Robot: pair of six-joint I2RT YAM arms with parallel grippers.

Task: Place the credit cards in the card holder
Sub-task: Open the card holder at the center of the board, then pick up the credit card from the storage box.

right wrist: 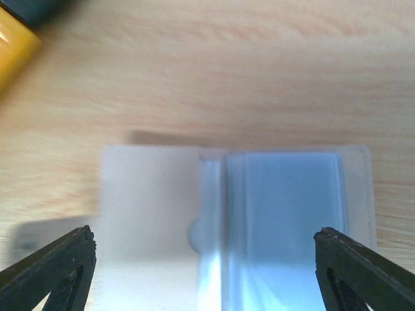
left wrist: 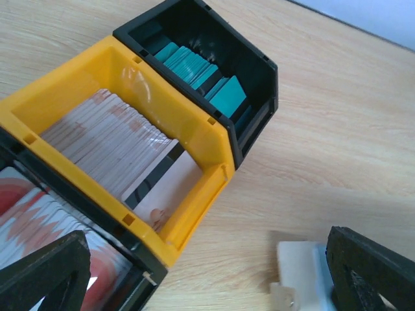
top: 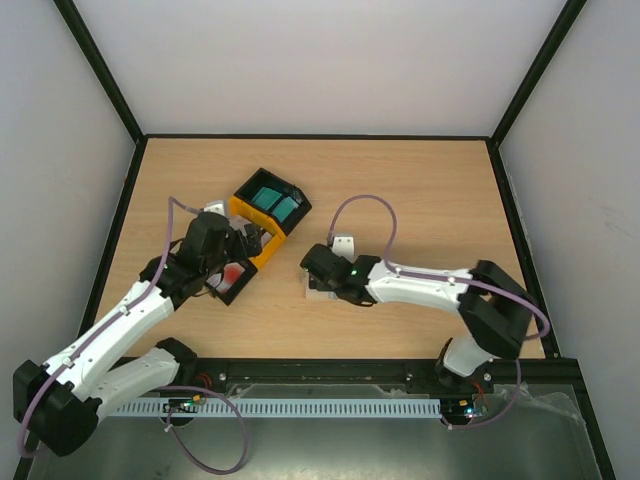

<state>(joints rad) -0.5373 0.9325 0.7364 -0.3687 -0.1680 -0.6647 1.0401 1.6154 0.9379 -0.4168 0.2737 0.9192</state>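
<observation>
Three bins [top: 243,213] at left hold teal cards [left wrist: 194,68], whitish cards [left wrist: 110,139], red-marked cards [left wrist: 39,220]; one card holder [right wrist: 233,220] lies open; left gripper [left wrist: 207,275], right gripper [right wrist: 207,265] wide apart, empty.

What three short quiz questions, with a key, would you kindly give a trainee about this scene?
1. True or false: the card holder lies opened flat beneath the right tool.
2. The teal cards stand in a bin of which colour? A) black B) yellow C) white
3. Fill in: the left tool has its jaws ____.
Key: 1 true; 2 A; 3 open.
</observation>
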